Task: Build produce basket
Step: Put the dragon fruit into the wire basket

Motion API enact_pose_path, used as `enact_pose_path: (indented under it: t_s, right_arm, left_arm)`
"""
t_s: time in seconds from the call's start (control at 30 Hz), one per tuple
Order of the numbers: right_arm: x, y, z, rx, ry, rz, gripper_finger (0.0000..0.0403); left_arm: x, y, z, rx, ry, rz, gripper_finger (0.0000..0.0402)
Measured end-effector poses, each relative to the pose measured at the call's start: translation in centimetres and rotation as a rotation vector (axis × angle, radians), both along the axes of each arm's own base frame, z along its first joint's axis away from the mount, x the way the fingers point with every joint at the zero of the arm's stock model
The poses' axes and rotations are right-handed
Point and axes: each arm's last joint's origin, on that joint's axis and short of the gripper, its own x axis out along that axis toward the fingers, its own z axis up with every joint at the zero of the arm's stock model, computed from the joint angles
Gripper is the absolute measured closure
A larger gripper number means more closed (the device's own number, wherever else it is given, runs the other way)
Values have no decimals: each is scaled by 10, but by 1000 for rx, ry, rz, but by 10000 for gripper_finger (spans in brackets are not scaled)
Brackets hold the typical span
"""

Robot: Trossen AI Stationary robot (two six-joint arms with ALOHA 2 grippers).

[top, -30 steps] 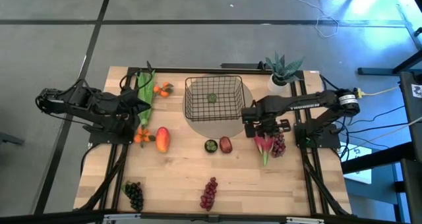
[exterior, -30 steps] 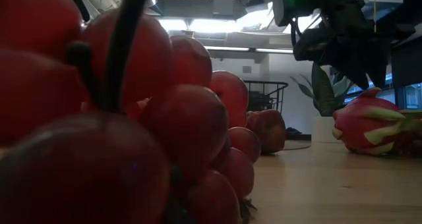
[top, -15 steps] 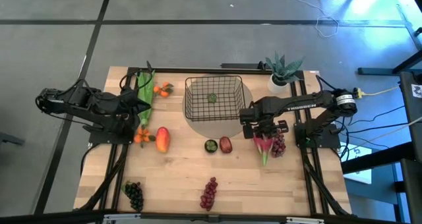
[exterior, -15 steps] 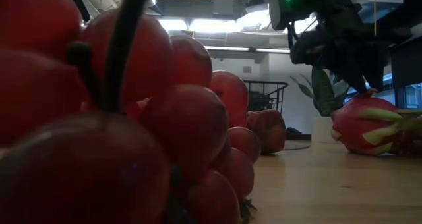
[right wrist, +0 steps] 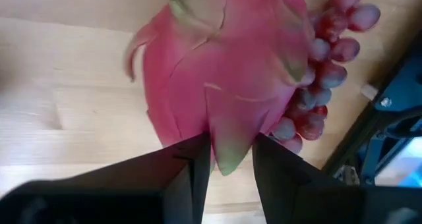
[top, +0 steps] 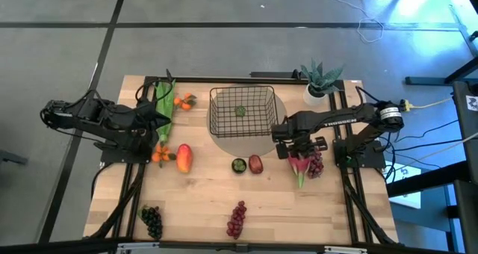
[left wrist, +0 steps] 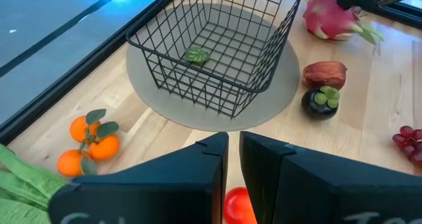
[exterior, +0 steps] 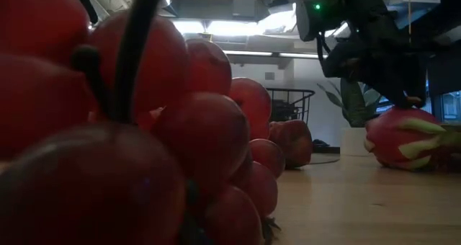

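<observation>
Left of the black wire-mesh basket, the left gripper waits, fingers pressed together. Right of the basket, the right gripper reaches for the waxy pink dragon fruit, whose long axis points away from the basket, beside knobbly red grapes.
</observation>
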Motion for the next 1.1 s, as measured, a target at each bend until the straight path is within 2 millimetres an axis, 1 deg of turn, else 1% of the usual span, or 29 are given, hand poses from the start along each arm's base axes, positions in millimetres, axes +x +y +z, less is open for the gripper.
enact_pose_path:
  t_s: [0.1,0.17,0.27,0.37,0.4,0.53,0.7,0.8,0.97,1.1]
  right_arm:
    - [-3,0,-6,11,4,11,300]
    - [-2,0,-6,19,-14,51,306]
    - [0,0,-5,19,-44,85,337]
    - [2,0,-3,21,-74,136,385]
    - [3,0,-2,21,-84,156,393]
    - [9,0,6,17,-135,230,399]
    - [14,-3,28,36,-163,278,401]
    - [14,-5,46,54,-156,296,402]
    - [14,-9,81,71,-174,318,402]
    - [18,-15,110,75,-276,340,403]
  left_arm:
    - [0,0,0,0,0,0,372]
    - [0,0,0,0,-1,0,372]
    - [0,0,0,0,-1,0,372]
    - [0,0,0,0,-1,1,372]
    - [0,0,0,0,-1,0,372]
    - [0,0,0,0,-1,1,372]
    - [0,0,0,0,0,1,372]
    - [0,0,0,1,-1,0,372]
    - [0,0,0,20,7,-12,372]
    - [0,0,0,35,14,-20,372]
